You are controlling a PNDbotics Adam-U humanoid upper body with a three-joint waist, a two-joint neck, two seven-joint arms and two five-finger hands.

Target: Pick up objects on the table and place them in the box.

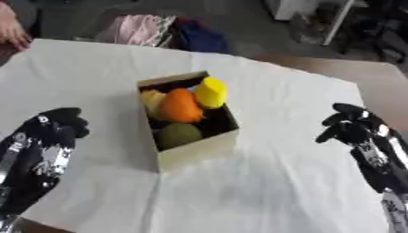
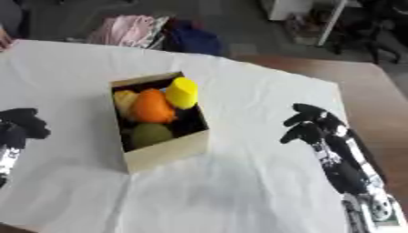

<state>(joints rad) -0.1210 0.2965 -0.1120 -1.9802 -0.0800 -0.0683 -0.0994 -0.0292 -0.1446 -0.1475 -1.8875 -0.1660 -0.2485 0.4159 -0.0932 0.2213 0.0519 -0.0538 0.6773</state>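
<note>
**Box of coloured objects between two empty robot hands**

A small tan cardboard box [image 1: 195,148] stands open near the middle of a counter [image 1: 279,191] draped in a white cloth. It sits askew, with one corner turned toward the robot.

Inside the box are several objects packed close together. A yellow object [image 1: 211,92] rests at the far end and rises a little above the rim. Just beside it lies an orange object [image 1: 180,106], roughly oval. A paler yellow-orange piece [image 1: 151,97] shows against the box's left wall. At the near end sits a round olive-green object [image 1: 178,134]. What each of these is cannot be made out beyond colour and shape.

The left robot hand [image 1: 57,125] shows at the left side of the scene, well apart from the box. It is black, its fingers are bent inward, and it holds nothing.

The right robot hand [image 2: 312,125] shows at the right side, also well apart from the box, above the white cloth. Its dark fingers are curled at the tips and it too holds nothing. The arm behind it runs down toward the lower right corner.

No loose objects show on the cloth around the box. Bare brown wood [image 2: 374,113] of the counter shows beyond the cloth's right edge.
</note>
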